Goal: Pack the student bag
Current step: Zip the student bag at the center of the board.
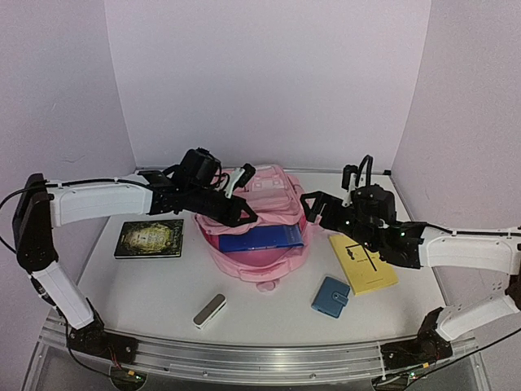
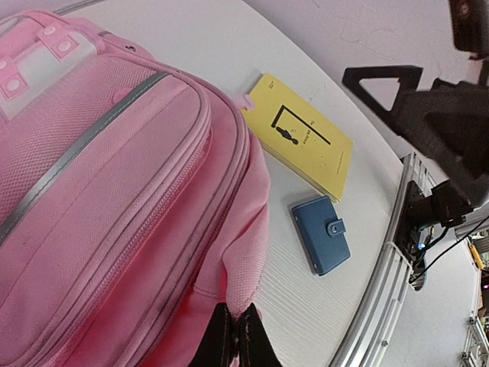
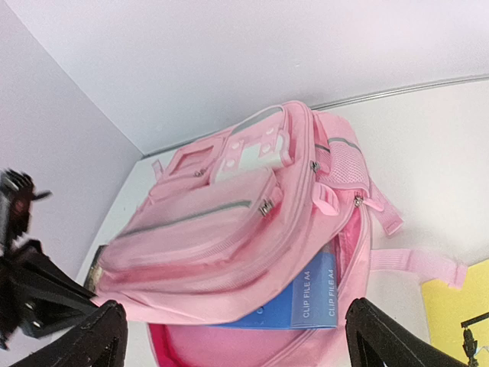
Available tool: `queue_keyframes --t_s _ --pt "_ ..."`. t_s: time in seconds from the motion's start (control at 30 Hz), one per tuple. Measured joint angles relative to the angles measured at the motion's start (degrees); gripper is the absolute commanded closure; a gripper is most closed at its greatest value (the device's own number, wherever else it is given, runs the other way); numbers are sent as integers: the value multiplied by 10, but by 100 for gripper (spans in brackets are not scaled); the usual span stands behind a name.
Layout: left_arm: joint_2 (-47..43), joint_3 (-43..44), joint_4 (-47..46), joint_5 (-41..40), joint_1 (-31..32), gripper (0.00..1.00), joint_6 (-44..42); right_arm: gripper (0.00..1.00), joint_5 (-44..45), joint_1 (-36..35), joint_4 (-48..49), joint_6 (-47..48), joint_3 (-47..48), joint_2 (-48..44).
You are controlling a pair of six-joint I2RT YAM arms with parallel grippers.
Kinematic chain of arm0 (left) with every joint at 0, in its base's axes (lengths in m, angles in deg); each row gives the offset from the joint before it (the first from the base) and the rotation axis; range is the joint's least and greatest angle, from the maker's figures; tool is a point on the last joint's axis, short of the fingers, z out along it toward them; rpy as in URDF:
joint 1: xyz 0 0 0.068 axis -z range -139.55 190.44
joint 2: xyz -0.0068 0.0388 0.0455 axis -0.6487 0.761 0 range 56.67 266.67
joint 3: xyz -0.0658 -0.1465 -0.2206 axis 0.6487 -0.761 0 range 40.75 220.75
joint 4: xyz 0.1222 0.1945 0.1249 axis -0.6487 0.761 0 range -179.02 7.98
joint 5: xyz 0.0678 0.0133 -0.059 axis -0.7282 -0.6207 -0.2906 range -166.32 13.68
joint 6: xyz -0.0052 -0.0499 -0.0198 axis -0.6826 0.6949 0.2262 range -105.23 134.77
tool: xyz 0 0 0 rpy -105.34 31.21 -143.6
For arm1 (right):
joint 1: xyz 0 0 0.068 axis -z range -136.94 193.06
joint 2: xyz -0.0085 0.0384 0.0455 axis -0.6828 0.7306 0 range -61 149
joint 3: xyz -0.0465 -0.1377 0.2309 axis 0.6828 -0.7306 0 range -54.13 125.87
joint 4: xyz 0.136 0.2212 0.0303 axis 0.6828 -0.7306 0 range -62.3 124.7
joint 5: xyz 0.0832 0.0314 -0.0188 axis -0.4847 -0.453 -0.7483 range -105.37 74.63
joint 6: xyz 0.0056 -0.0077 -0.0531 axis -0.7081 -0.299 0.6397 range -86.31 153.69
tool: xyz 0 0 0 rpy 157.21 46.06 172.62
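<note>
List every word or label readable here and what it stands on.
"CLIP FILE A4": twice on the blue file in the student bag.
Yellow booklet: hangman sign; small print too blurred to read.
Dark green book: cover lettering too small to read.

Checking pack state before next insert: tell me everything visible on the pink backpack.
The student bag is soft pink fabric with grey reflective strips, front zip pockets, a mesh side pocket and padded straps. It lies on the table, main compartment unzipped, gaping toward the arms. A blue clip file sits partly inside the opening. The left gripper has its jaws shut on the front flap's edge, holding it up.
</note>
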Motion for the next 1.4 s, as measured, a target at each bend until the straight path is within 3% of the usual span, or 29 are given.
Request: queue_keyframes --t_s 0.1,0.2,0.3,0.43,0.63,0.77,0.9,1.4 --pt "24 -11 -23 0 10 92 25 2 1 1 -21 -29 0 -22" --pt "42 -12 -40 7 10 53 46 2 0 1 -45 -61 -3 -27" --pt "41 -20 -74 13 10 27 65 2 -7 1 -63 -100 -18 -27" --pt "-3 -76 -132 23 7 15 75 3 -22 1 -69 -134 -29 -13" --pt "-144 -187 -140 7 -31 9 92 10 -82 -1 -34 -180 -50 32" --pt "-214 -238 -126 -6 -140 8 125 17 -111 -16 -4 -211 -52 72" --pt "-240 -280 -108 -13 -207 7 147 16 -122 -36 15 -239 -52 114" --pt "-266 -348 -101 -19 -246 2 180 7 -87 -77 87 -390 -49 189"
